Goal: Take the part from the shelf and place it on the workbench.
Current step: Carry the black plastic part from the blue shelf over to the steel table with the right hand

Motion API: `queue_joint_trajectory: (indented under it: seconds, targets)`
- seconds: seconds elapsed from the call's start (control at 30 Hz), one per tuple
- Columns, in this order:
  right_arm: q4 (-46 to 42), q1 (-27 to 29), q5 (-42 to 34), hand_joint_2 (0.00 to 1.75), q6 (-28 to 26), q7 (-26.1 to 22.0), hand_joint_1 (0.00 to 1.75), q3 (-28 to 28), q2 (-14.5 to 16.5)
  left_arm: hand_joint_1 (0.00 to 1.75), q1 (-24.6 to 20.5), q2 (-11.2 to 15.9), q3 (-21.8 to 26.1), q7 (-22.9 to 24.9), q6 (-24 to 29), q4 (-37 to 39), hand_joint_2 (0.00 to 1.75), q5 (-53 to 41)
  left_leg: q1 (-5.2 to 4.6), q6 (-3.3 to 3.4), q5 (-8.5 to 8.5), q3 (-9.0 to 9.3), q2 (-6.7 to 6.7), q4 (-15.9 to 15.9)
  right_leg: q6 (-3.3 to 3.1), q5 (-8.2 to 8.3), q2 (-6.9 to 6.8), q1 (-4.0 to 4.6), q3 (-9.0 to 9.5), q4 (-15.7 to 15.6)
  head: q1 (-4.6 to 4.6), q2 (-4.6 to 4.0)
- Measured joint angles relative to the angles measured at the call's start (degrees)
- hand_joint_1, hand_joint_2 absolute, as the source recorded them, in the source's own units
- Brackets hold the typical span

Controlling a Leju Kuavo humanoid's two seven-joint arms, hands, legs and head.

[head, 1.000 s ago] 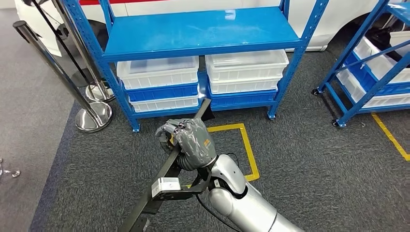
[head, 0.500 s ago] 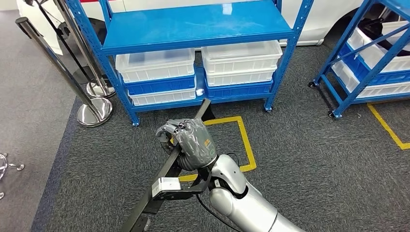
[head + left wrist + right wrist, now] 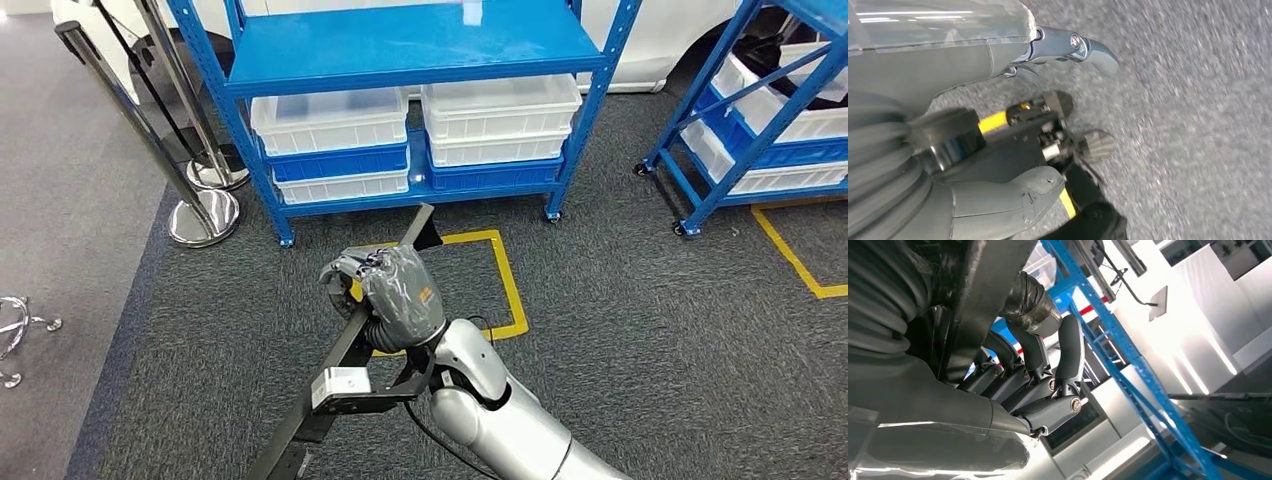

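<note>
The part is a long black bar (image 3: 345,350) with a silver block (image 3: 336,384) clamped near its lower end. My right hand (image 3: 395,288) grips it around the middle and holds it slanted above the carpet, its upper tip toward the blue shelf (image 3: 410,45). In the right wrist view, the fingers (image 3: 1048,365) wrap around the dark bar (image 3: 993,280). My left hand (image 3: 973,60) hangs over the grey carpet, thumb and fingers apart, holding nothing.
White bins (image 3: 330,120) fill the shelf's lower tiers. Chrome stanchions (image 3: 203,215) stand to its left and a second blue shelf (image 3: 760,130) to the right. A yellow tape square (image 3: 505,280) marks the carpet. A chair base (image 3: 15,325) sits at far left.
The whole scene has shifted up and slightly sideways, so the camera has moved. The right hand and the bar keep the same place in the picture.
</note>
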Motion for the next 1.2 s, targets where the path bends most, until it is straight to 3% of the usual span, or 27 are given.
queue_joint_trajectory:
  seconds: [0.07, 0.13, 0.17, 0.2, 0.27, 0.33, 0.37, 0.4, 0.47, 0.53, 0.63, 0.67, 0.7, 0.73, 0.8, 0.87, 0.9, 1.0, 1.07, 1.13, 1.17, 1.2]
  targets:
    - [0.0, 0.0, 0.1, 1.75, 0.0, 0.0, 1.75, 0.0, -0.1, 0.00, -0.1, -0.1, 0.0, 0.0, 0.0, 0.0, 1.75, 0.0, 0.25, 0.65, 1.78, -1.13, 0.23, -0.7, 0.38, -4.58, 0.13, -0.10, -1.63, 4.1, 0.02, 0.00]
    - [0.2, 0.0, 0.2, 1.75, 0.0, 0.0, 1.75, 0.0, -0.2, 0.00, 0.0, -0.2, 0.0, 0.0, 0.0, 0.0, 1.75, 0.0, 0.15, 0.81, 3.06, -2.80, 0.26, -0.8, 0.57, -9.56, 0.11, -0.17, -3.33, 11.1, 0.02, 0.00]
    - [0.3, 0.0, 0.3, 1.75, 0.0, 0.1, 1.75, 0.0, -0.2, 0.00, 0.1, -0.2, 0.0, 0.0, 0.0, 0.0, 1.75, 0.0, 0.11, 0.77, 3.62, -3.61, 0.27, -0.7, 0.63, -10.14, 0.10, -0.20, -3.45, 13.5, 0.02, 0.00]
    - [0.4, 0.0, 0.5, 1.75, 0.0, 0.1, 1.75, 0.0, -0.3, 0.00, 0.2, -0.2, 0.0, 0.0, 0.0, 0.0, 1.75, 0.0, 0.08, 0.70, 4.16, -4.46, 0.28, -0.5, 0.63, -9.65, 0.09, -0.21, -2.86, 14.5, 0.02, 0.00]
    - [0.5, 0.0, 0.6, 1.75, 0.0, 0.1, 1.75, 0.0, -0.4, 0.00, 0.2, -0.2, 0.0, 0.0, 0.0, 0.0, 1.75, 0.0, 0.05, 0.45, 5.08, -6.12, 0.26, 0.1, 0.43, -7.13, 0.09, -0.21, 1.12, 11.2, 0.02, 0.00]
    - [0.5, -0.1, 0.7, 1.75, 0.0, 0.2, 1.75, 0.0, -0.4, 0.00, 0.2, -0.2, 0.0, 0.0, 0.0, 0.0, 1.75, 0.0, -0.10, 0.01, 5.71, -7.43, 0.20, 0.9, 0.03, -6.99, 0.11, -0.05, 6.94, 3.8, 0.01, 0.00]
    - [0.5, -0.1, 0.8, 1.75, 0.0, 0.2, 1.75, 0.0, -0.3, 0.00, 0.2, -0.2, 0.0, 0.0, 0.0, 0.0, 1.75, 0.0, -0.16, -0.29, 6.02, -7.81, 0.18, 1.2, -0.17, -7.56, 0.14, 0.07, 8.82, 1.0, 0.00, 0.00]
    - [0.5, -0.1, 0.8, 1.75, 0.0, 0.2, 1.75, 0.0, -0.3, 0.00, 0.2, -0.2, 0.0, 0.0, 0.0, 0.0, 1.75, 0.0, -0.21, -0.61, 6.38, -8.08, 0.17, 1.4, -0.42, -8.09, 0.16, 0.24, 9.71, -0.6, -0.01, 0.00]
    - [0.5, -0.1, 0.8, 1.75, 0.0, 0.2, 1.75, 0.0, -0.3, 0.00, 0.3, -0.2, 0.0, 0.0, 0.0, 0.0, 1.75, 0.0, -0.03, -1.32, 6.93, -8.38, 0.15, 1.6, -1.14, -7.63, 0.11, 0.33, 9.36, -1.1, 0.01, 0.00]
    - [0.5, -0.1, 0.9, 1.75, 0.0, 0.2, 1.75, 0.0, -0.3, 0.00, 0.4, -0.2, 0.0, 0.1, 0.0, 0.0, 1.75, 0.0, 0.20, -1.99, 4.54, -9.43, 0.02, 3.6, -2.06, -6.52, -0.05, 0.22, 8.50, -1.3, 0.00, 0.00]
    - [0.5, -0.1, 1.1, 1.75, 0.0, 0.3, 1.75, 0.0, -0.3, 0.00, 0.5, -0.2, 0.0, 0.1, 0.0, 0.0, 1.75, -0.1, 0.44, -2.73, -3.25, -12.45, -0.06, 13.4, -2.69, -4.70, -0.16, 0.28, 6.25, -1.2, -0.01, 0.00]
    - [0.5, 0.0, 1.2, 1.75, 0.0, 0.3, 1.75, 0.0, -0.3, 0.00, 0.5, -0.2, 0.0, 0.1, 0.0, 0.0, 1.75, -0.2, 0.47, -2.83, -4.46, -12.91, -0.06, 16.4, -2.71, -4.13, -0.17, 0.36, 5.38, -1.1, -0.01, 0.00]
    - [0.6, 0.1, 1.3, 1.75, 0.0, 0.4, 1.75, 0.0, -0.3, 0.00, 0.5, -0.2, 0.0, 0.1, 0.0, 0.0, 1.75, -0.2, 0.47, -2.82, -4.39, -12.53, -0.07, 17.8, -2.69, -3.58, -0.17, 0.43, 4.54, -1.0, -0.01, 0.00]
    - [0.6, 0.1, 1.5, 1.75, 0.0, 0.5, 1.75, 0.0, -0.3, 0.00, 0.5, -0.1, 0.0, 0.1, 0.0, 0.0, 1.75, -0.2, 0.45, -2.71, -3.32, -11.15, -0.07, 17.2, -2.66, -3.09, -0.16, 0.48, 3.76, -0.9, -0.01, 0.00]
    - [0.5, 0.2, 1.7, 1.75, -0.1, 0.5, 1.75, 0.0, -0.3, 0.00, 0.5, -0.1, 0.0, 0.1, 0.0, 0.0, 1.75, -0.3, 0.27, -2.09, -0.87, -5.70, -0.13, 10.6, -2.51, -2.23, -0.11, 0.52, 2.59, -0.7, -0.02, 0.00]
    - [0.3, 0.2, 1.8, 1.75, -0.1, 0.6, 1.75, 0.0, -0.3, 0.00, 0.3, 0.0, 0.0, 0.1, 0.0, 0.0, 1.75, -0.5, -0.13, -1.30, -0.75, -0.58, -0.23, 3.1, -2.04, -1.41, -0.10, 0.48, 2.00, -0.6, -0.01, 0.00]
    - [0.2, 0.2, 1.8, 1.75, -0.1, 0.6, 1.75, 0.0, -0.3, 0.00, 0.2, 0.1, 0.0, 0.1, 0.0, 0.0, 1.75, -0.7, -0.37, -0.96, -1.12, 0.54, -0.27, 1.1, -1.71, -0.99, -0.15, 0.37, 1.90, -0.6, -0.01, 0.00]
    - [0.0, 0.3, 1.9, 1.75, -0.1, 0.6, 1.75, 0.0, -0.4, 0.00, 0.2, 0.2, 0.0, 0.2, 0.0, 0.0, 1.75, -0.9, -0.36, 0.13, 0.06, 0.54, -0.11, -0.5, -0.66, -0.59, -0.12, 0.24, 1.67, -0.7, 0.00, 0.00]
    - [-0.1, 0.3, 2.0, 1.75, 0.0, 0.5, 1.75, 0.0, -0.5, 0.00, 0.0, 0.2, 0.0, 0.3, 0.0, 0.0, 1.75, -0.9, -0.03, 1.00, 1.50, -0.11, 0.13, -1.2, -0.12, -3.94, 0.02, 0.20, 0.51, 2.2, 0.02, 0.00]
    - [-0.1, 0.4, 2.1, 1.75, 0.2, 0.4, 1.75, 0.0, -0.7, 0.00, -0.1, 0.2, 0.0, 0.3, 0.1, 0.0, 1.75, -0.9, -0.11, 1.32, 2.54, -1.54, 0.25, -1.1, 0.39, -9.16, 0.08, -0.07, -1.60, 9.1, 0.02, 0.00]
    - [-0.1, 0.4, 2.2, 1.75, 0.2, 0.3, 1.75, 0.0, -0.8, 0.00, -0.1, 0.2, 0.0, 0.4, 0.1, 0.0, 1.75, -0.9, -0.12, 1.27, 2.98, -2.35, 0.26, -0.9, 0.66, -10.66, 0.07, -0.22, -2.37, 12.4, 0.02, 0.00]
    - [-0.1, 0.5, 2.3, 1.75, 0.3, 0.2, 1.75, 0.0, -1.0, 0.00, 0.0, 0.2, 0.0, 0.4, 0.1, 0.0, 1.75, -0.9, -0.10, 1.16, 3.39, -3.18, 0.27, -0.6, 0.91, -10.94, 0.06, -0.40, -2.44, 14.4, 0.02, 0.00]
